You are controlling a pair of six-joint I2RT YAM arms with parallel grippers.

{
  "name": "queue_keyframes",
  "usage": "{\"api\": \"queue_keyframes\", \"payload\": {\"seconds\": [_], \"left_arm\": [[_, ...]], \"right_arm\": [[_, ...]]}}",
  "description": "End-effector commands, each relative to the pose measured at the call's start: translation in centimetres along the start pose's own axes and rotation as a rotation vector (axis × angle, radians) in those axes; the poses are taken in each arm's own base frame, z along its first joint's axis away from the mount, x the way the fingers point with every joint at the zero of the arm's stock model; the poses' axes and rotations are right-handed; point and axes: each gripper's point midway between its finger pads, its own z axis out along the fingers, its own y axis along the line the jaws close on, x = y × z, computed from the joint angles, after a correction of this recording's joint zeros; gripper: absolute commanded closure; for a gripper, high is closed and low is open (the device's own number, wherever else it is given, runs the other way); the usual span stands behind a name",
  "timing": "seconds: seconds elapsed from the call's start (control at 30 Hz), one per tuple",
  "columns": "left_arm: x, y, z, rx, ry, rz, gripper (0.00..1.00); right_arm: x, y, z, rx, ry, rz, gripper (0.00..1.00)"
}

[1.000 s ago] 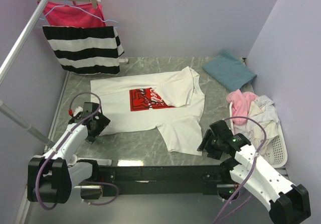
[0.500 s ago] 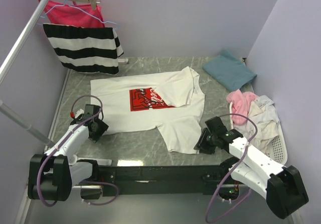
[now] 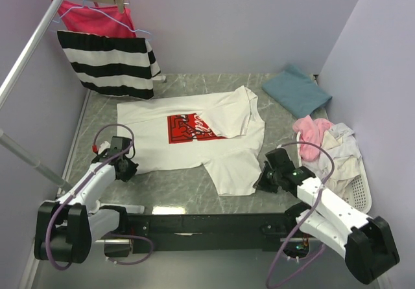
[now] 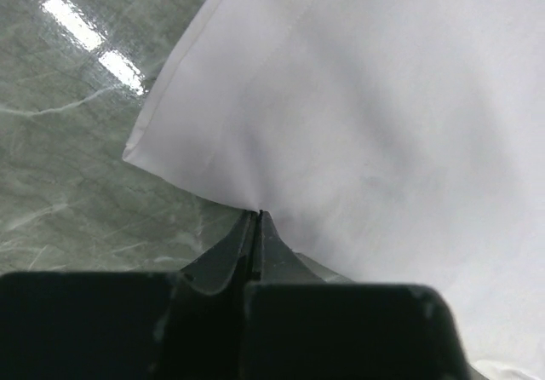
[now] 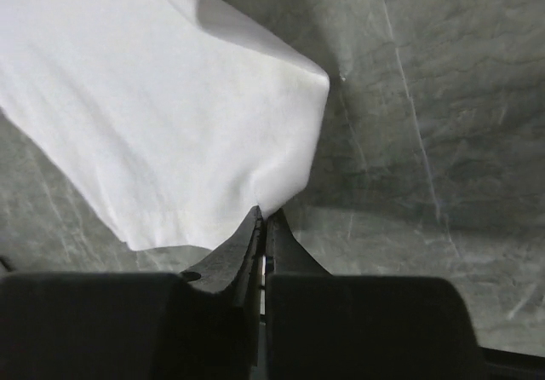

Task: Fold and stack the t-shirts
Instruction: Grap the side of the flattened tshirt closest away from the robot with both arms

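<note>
From above, the fingertips of both claws are hidden under their own black housings. The far right part of the soft white cloth t-shirt with a red square print (image 3: 194,137) doubles over itself, so its outline there is hard to read. The wrist views crop this shirt to plain white fabric with no print in sight.

The shirt lies spread print-up in the middle of the glossy grey-green marbled table (image 3: 172,185). It is mostly smooth, with a stitched hem along its edge.

The left gripper (image 4: 258,218) is pressed to a thin seam, its tips nipping the hem at the shirt's near-left corner. That arm stretches low and forward with its wrist tipped down to the tabletop. The right gripper (image 5: 262,214) is likewise squeezed together on the shirt's near-right corner, where the cloth puckers into a rounded fold. Its arm reaches in low from the right.

A folded teal-blue t-shirt (image 3: 297,91) rests at the far right. Crumpled pink and pale t-shirts (image 3: 321,140) are heaped over a white slotted plastic basket (image 3: 360,195), covering most of it. At the far left a black-and-white striped garment (image 3: 107,62) hangs in front of a red-pink garment (image 3: 91,15), hiding its lower half.
</note>
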Motion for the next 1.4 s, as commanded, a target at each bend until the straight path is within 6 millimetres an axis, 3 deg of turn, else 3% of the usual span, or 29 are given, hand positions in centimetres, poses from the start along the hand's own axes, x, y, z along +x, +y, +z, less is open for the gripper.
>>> {"api": "queue_keyframes", "payload": {"seconds": [0.0, 0.2, 0.67, 0.73, 0.8, 0.9, 1.0, 1.1, 1.27, 1.37], "left_arm": [[-1.1, -1.1, -1.2, 0.050, -0.045, -0.021, 0.99], [-2.0, -1.7, -2.1, 0.074, -0.080, -0.028, 0.99], [-1.5, -0.9, -1.3, 0.032, -0.067, -0.025, 0.99], [-1.2, -0.6, -0.9, 0.014, -0.056, -0.023, 0.84], [-1.1, -0.3, -0.7, -0.002, -0.057, -0.024, 0.77], [-1.3, 0.1, -0.5, -0.022, -0.070, -0.031, 0.61], [-1.6, 0.2, -0.6, -0.030, -0.081, -0.033, 0.51], [-1.7, 0.4, -0.6, -0.041, -0.090, -0.034, 0.48], [-2.0, 0.7, -0.4, -0.065, -0.102, -0.034, 0.57], [-2.3, 0.7, -0.4, -0.074, -0.117, -0.038, 0.79]], "right_arm": [[-3.0, 1.6, -2.5, -0.034, -0.137, -0.029, 1.00], [-4.1, 2.7, -3.9, -0.063, -0.178, -0.041, 1.00], [-4.5, 3.1, -3.3, -0.059, -0.168, -0.071, 1.00], [-4.4, 3.0, -3.2, -0.054, -0.164, -0.074, 1.00], [-4.3, 2.9, -3.1, -0.052, -0.162, -0.077, 0.98], [-4.4, 2.9, -3.0, -0.050, -0.165, -0.079, 0.95], [-4.3, 2.9, -2.9, -0.046, -0.159, -0.084, 0.95], [-4.2, 2.8, -2.7, -0.042, -0.152, -0.087, 0.95], [-4.4, 2.8, -2.8, -0.040, -0.157, -0.090, 0.95], [-4.4, 2.8, -2.9, -0.035, -0.159, -0.095, 0.94]]}}
